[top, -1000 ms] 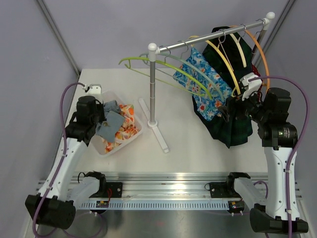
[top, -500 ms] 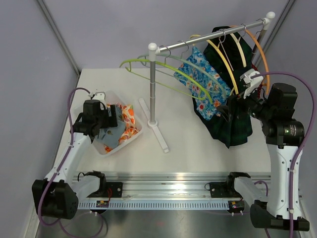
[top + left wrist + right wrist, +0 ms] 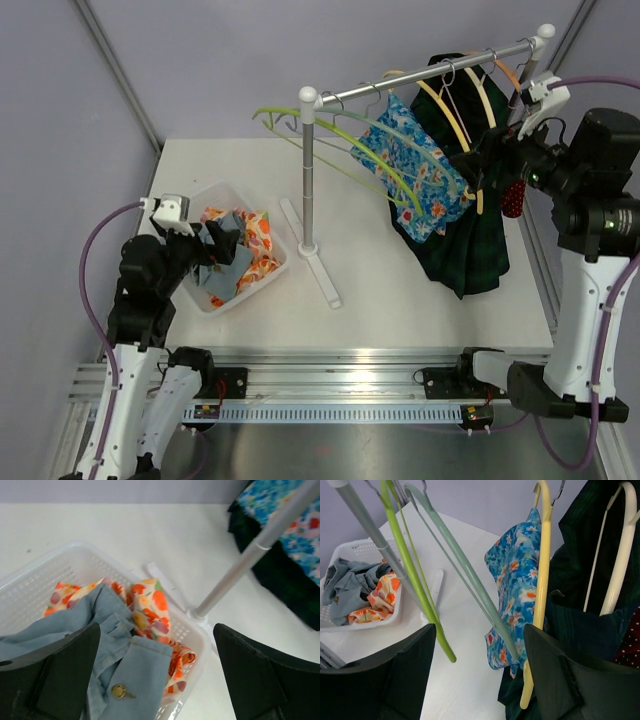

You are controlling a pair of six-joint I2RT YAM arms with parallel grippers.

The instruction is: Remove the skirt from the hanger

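Though near, skirt beyond right fingers.

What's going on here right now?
The left claw hangs open over the white basket, which holds a denim garment and an orange floral cloth; it grips nothing. The right claw is up at the rack, open, close to the hangers, facing the blue floral garment on the yellow hanger. That garment and a dark green one are not yet off their hangers.
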